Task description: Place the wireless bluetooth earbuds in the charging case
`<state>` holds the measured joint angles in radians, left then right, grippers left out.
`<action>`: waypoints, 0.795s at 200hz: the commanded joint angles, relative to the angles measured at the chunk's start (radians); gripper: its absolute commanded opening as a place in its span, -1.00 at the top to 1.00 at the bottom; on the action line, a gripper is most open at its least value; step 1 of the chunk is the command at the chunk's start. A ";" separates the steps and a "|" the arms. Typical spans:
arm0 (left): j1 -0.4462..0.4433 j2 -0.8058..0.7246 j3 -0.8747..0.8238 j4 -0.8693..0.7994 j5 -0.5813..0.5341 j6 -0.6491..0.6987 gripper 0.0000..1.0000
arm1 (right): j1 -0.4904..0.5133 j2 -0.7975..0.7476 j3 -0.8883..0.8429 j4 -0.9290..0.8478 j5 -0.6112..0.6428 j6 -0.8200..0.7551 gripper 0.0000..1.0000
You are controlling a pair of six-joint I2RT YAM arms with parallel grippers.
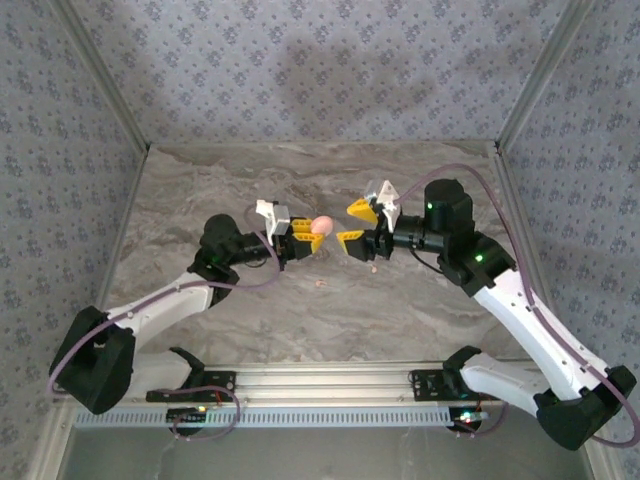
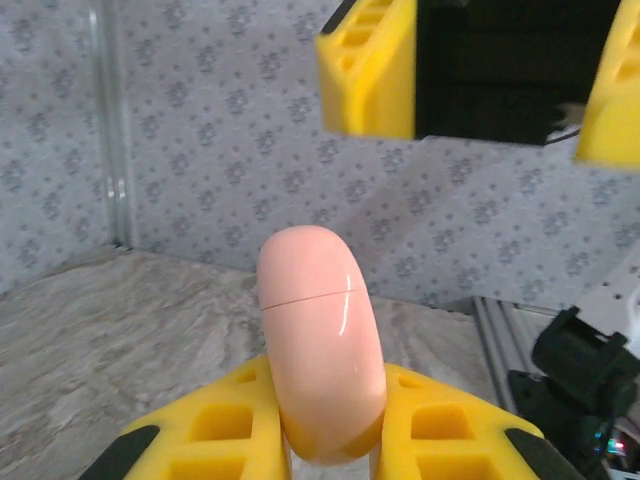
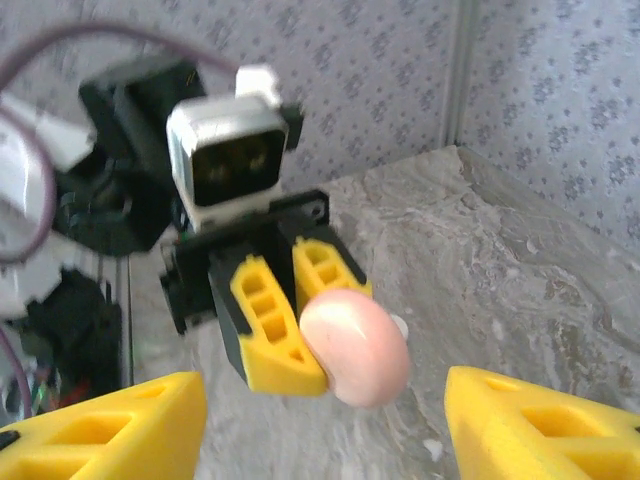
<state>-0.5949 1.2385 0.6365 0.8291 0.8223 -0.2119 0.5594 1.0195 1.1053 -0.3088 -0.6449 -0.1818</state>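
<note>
The pink oval charging case [image 1: 321, 226] is held above the table with its lid closed, and its seam shows in the left wrist view [image 2: 320, 340]. My left gripper [image 1: 311, 237] is shut on the case's lower half [image 2: 330, 425]. My right gripper [image 1: 353, 226] faces the case from the right, close to it, open and holding nothing [image 3: 325, 420]. In the left wrist view its yellow fingers [image 2: 370, 70] hang just beyond the case. Two tiny pale bits lie on the table below, likely earbuds [image 1: 320, 284] [image 1: 373, 268]. A small white bit [image 3: 400, 324] peeks out behind the case.
The marble-patterned table [image 1: 200, 190] is bounded by patterned walls at the back and both sides. An aluminium rail [image 1: 330, 378] with the arm bases runs along the near edge. Another small white speck [image 3: 432, 450] lies on the table.
</note>
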 commanded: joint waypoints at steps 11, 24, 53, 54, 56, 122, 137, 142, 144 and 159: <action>0.003 0.006 0.052 0.076 0.137 -0.052 0.75 | -0.061 0.047 0.062 -0.155 -0.178 -0.277 -0.23; 0.003 0.000 0.054 0.067 0.147 -0.044 0.75 | -0.067 0.074 0.078 -0.172 -0.196 -0.300 -0.21; 0.003 -0.019 0.061 0.027 0.158 -0.011 0.75 | -0.066 0.130 0.135 -0.173 -0.253 -0.311 -0.20; 0.003 -0.019 0.062 0.027 0.158 -0.011 0.75 | -0.066 0.131 0.136 -0.172 -0.255 -0.310 -0.20; 0.003 -0.019 0.063 0.027 0.159 -0.011 0.75 | -0.067 0.132 0.137 -0.172 -0.256 -0.309 -0.20; 0.003 -0.014 0.077 0.024 0.169 -0.011 0.75 | -0.042 0.216 0.180 -0.195 -0.328 -0.324 -0.06; 0.003 -0.016 0.080 0.024 0.169 -0.011 0.75 | -0.038 0.229 0.181 -0.200 -0.335 -0.326 -0.01; 0.003 -0.016 0.080 0.024 0.170 -0.011 0.75 | -0.038 0.231 0.180 -0.199 -0.338 -0.326 -0.01; 0.003 -0.017 0.080 0.023 0.170 -0.011 0.75 | -0.037 0.233 0.180 -0.199 -0.339 -0.326 0.01; 0.003 -0.017 0.084 0.018 0.174 -0.011 0.75 | -0.033 0.246 0.183 -0.194 -0.353 -0.323 0.08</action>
<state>-0.5953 1.2438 0.6781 0.8341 0.9585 -0.2329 0.5159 1.2472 1.2533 -0.4843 -0.9447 -0.4915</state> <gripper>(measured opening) 0.191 0.488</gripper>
